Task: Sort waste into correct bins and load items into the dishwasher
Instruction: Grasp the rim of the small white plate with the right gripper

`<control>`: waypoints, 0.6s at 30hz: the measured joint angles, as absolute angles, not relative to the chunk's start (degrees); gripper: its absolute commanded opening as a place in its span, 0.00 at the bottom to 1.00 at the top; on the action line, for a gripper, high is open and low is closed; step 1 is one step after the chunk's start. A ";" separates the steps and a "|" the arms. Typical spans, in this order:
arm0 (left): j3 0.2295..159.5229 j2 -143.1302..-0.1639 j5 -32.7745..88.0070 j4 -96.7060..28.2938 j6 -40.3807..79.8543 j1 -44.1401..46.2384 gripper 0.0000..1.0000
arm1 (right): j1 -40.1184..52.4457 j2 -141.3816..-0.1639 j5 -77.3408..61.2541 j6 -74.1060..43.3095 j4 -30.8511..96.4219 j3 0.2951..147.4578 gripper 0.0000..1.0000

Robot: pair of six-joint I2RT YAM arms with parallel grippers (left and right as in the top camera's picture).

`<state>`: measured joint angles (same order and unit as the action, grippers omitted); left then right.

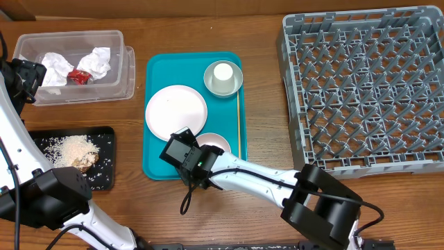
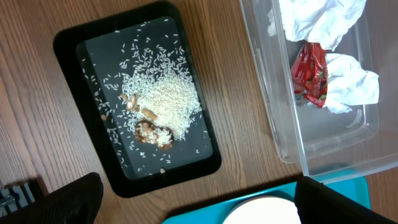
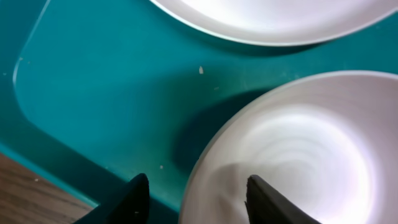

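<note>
Your right pincer (image 3: 196,190), half-open astride the small plate (image 3: 298,149) rim, holds nothing yet; a shallow bite may slip.

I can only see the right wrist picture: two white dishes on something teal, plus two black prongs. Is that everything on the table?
Observer: No. At the far corner of the teal tray, beyond the small plate whose rim your claw straddles, a white cup sits in a bowl.
Operator: Where would the dishes go?
Observer: A big grey dish rack stands to the tray's right, with nothing in it.
Operator: Any rubbish around?
Observer: Napkins and a red wrapper lie in a clear tub at the far left.
</note>
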<state>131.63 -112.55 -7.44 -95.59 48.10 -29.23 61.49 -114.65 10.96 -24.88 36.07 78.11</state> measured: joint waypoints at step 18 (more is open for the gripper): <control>131.63 -112.55 -7.44 -95.59 48.10 -29.23 1.00 | 61.49 -114.93 11.55 -26.52 40.64 82.78 0.04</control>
<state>131.63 -112.55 -7.44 -95.59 48.10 -29.23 61.49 -114.93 11.55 -26.52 40.64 82.78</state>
